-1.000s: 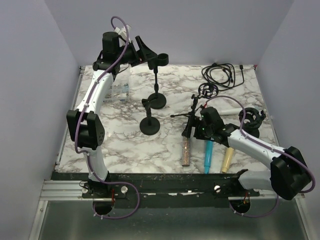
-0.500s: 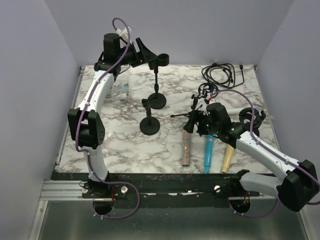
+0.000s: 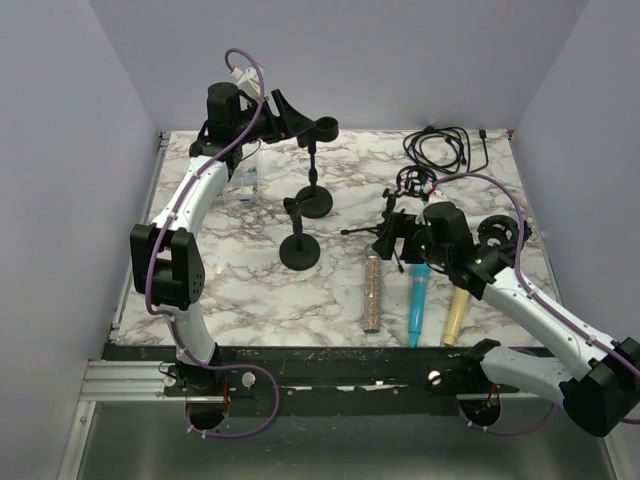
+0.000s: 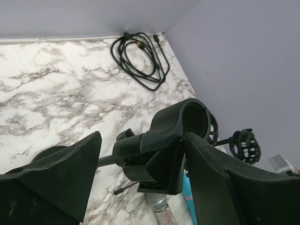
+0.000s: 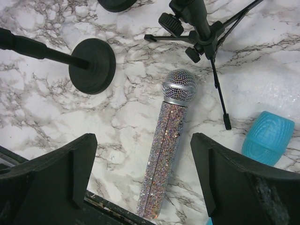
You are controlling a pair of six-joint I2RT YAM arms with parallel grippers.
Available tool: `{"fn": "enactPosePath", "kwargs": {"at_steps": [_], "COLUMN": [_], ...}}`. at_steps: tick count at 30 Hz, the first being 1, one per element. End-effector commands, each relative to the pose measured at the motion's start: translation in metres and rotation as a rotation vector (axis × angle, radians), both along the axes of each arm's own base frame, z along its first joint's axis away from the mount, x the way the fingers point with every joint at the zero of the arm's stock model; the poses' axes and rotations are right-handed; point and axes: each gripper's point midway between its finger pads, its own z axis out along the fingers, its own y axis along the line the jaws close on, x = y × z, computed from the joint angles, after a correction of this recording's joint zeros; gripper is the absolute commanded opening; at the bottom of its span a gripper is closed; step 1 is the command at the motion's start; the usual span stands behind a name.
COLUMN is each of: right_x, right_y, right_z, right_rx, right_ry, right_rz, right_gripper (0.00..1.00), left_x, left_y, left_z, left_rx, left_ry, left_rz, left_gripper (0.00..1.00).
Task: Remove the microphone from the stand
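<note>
Top external, table [image 3: 230, 290]: glitter microphone [image 3: 373, 293] lies flat at 5 o'clock.
Stand [image 3: 312, 170]: upright at 12 o'clock.
Right gripper [image 5: 143, 140]: spread wide above that microphone.
Left gripper [image 4: 141, 140]: spread around clip [image 4: 183, 119], not pinching.
Progress: clip empty; removal looks done, only withdrawal left.

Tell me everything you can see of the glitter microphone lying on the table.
The glitter microphone has a glitter-covered silver handle, a silver band and a round mesh grille. It lies flat on the marble table, grille towards the tripod stand, beside the blue microphone. Nothing touches it but the table.
</note>
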Motion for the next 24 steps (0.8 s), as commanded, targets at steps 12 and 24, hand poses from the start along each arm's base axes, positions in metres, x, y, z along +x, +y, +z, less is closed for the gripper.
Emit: {"fn": "enactPosePath", "kwargs": {"at_steps": [12, 24], "right_x": [0.004, 0.003], "right_y": [-0.008, -0.013], "right_z": [0.022, 0.035], "right_rx": [-0.017, -0.011], "right_ry": [-0.068, -0.105], "right_rz": [-0.02, -0.033], "right_gripper": [0.91, 0.92], "left_x": [-0.008, -0.005], "left_y": [0.015, 0.019], "left_z": [-0.164, -0.103], "left_rx": [0.206, 0.214], "left_ry": [0.335, 0.257], "left_rz": [0.038, 0.065], "left_gripper": [0.57, 0.79]}}
